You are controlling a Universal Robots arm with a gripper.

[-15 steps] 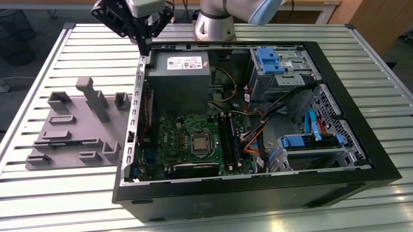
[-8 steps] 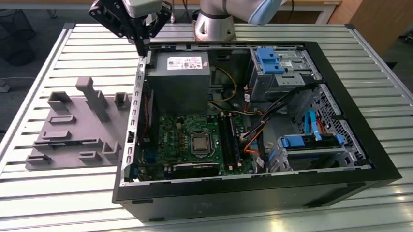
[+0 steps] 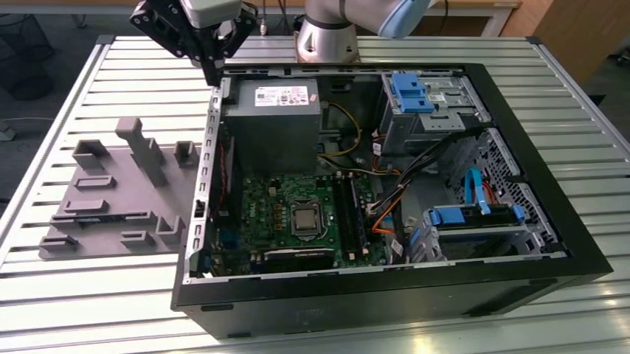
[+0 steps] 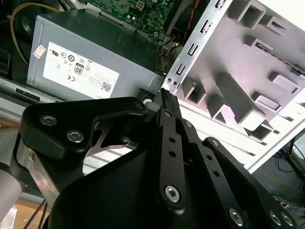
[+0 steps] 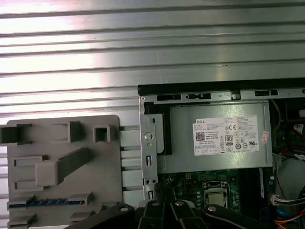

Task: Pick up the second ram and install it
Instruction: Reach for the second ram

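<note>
The second ram (image 5: 40, 203), a thin blue strip, sits in the gray tray (image 5: 57, 143), claw (image 3: 212, 77) pinched together, empty.

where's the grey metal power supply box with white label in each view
Exterior view: power supply box, far corner of the case, exterior view's left
First wrist view: box between case rim and green motherboard
Second wrist view: box beside silver case rail
Landmark: grey moulded tray
</note>
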